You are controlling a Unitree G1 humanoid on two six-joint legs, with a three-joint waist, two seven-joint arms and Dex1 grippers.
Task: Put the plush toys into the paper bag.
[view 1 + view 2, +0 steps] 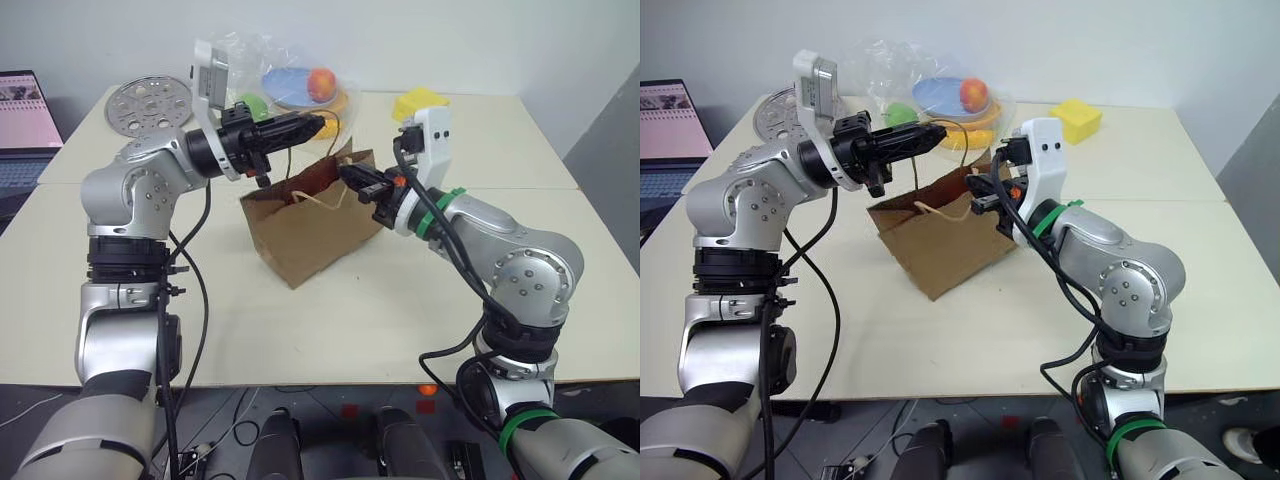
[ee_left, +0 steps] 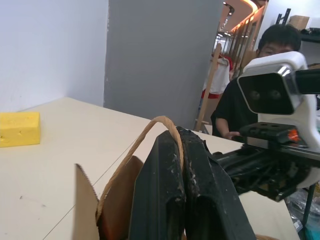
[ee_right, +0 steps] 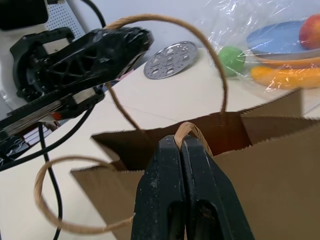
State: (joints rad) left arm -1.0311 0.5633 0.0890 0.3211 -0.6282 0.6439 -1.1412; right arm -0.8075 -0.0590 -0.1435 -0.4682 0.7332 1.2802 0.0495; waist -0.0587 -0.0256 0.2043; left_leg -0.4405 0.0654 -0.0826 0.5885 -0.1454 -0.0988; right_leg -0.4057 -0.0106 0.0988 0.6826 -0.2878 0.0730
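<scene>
Left eye view placed us above a pale table [image 1: 330,330], and we read it from the left. A laptop [image 1: 25,130] sat at the far left edge, then a perforated metal disc [image 1: 148,103]. Next, our left gripper [image 1: 315,124] reached rightward, its black fingers pressed together on one thin loop handle [image 3: 165,20] of the paper bag [image 1: 310,225], holding that handle above the bag's mouth. The brown bag stood at the table's centre, tilted, its serrated top edge spread. Behind it lay a clear plastic bag of fruit [image 1: 290,80] and, farther right, a yellow block [image 1: 420,103]. Our right gripper [image 1: 345,174] came in from the right, fingers clamped shut on the other handle [image 3: 189,131] just at the bag's rim. We could not find the plush toys on the table, nor tell whether they lay inside the bag. We judged the step to be holding the bag open by its handles; doing that well meant drawing the two handles gently apart and level, so the mouth widened without the twisted paper tearing or the bag tipping over.
</scene>
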